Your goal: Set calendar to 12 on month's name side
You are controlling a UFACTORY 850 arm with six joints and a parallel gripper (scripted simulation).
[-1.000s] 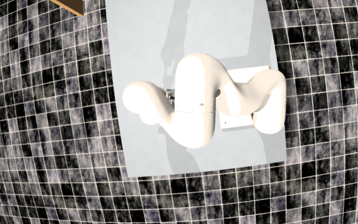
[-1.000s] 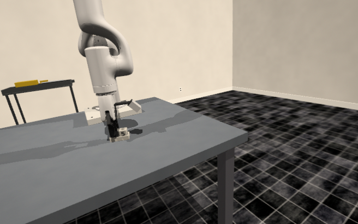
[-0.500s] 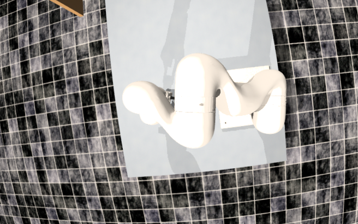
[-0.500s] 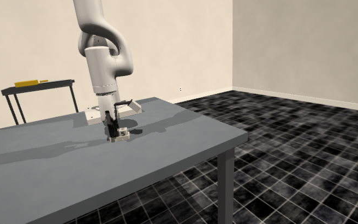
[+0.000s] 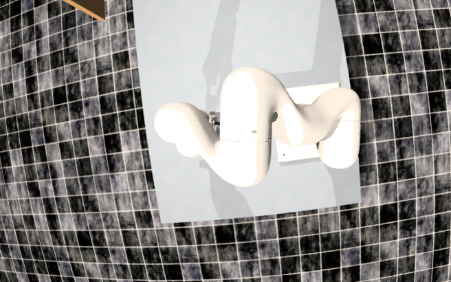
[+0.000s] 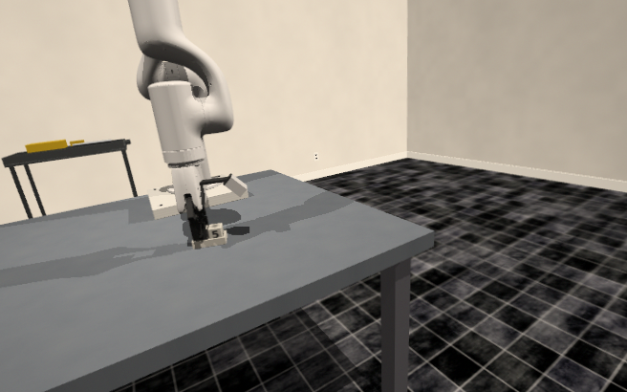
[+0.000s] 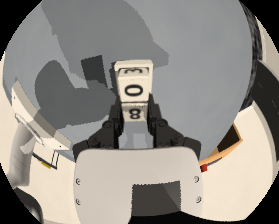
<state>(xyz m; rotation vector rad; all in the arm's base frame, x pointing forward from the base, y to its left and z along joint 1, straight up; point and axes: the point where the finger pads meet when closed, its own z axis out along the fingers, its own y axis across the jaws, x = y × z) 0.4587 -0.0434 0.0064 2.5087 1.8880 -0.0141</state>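
The calendar tray point(image 6: 208, 243) lies flat on the grey table point(image 6: 282, 252) point(image 5: 171, 52), close in front of the arm's base. My gripper point(image 6: 195, 232) point(image 7: 134, 102) points straight down into the tray and is shut on a cream digit cube point(image 7: 133, 113). The side of that cube facing the wrist camera shows an 8. Right beyond it, the wrist view shows a cream face point(image 7: 133, 90) with a 0. In the exterior view a cube point(image 6: 214, 232) showing a 5 stands just right of the fingers, which hide the rest. In the overhead view the arm point(image 5: 245, 126) covers the calendar.
The arm's cream base plate point(image 6: 160, 207) point(image 5: 297, 157) lies on the table just behind the tray. A dark side table point(image 6: 62, 148) with a yellow object point(image 6: 46, 144) stands by the wall at the back left. The table's right edge point(image 6: 403, 252) drops to the tiled floor.
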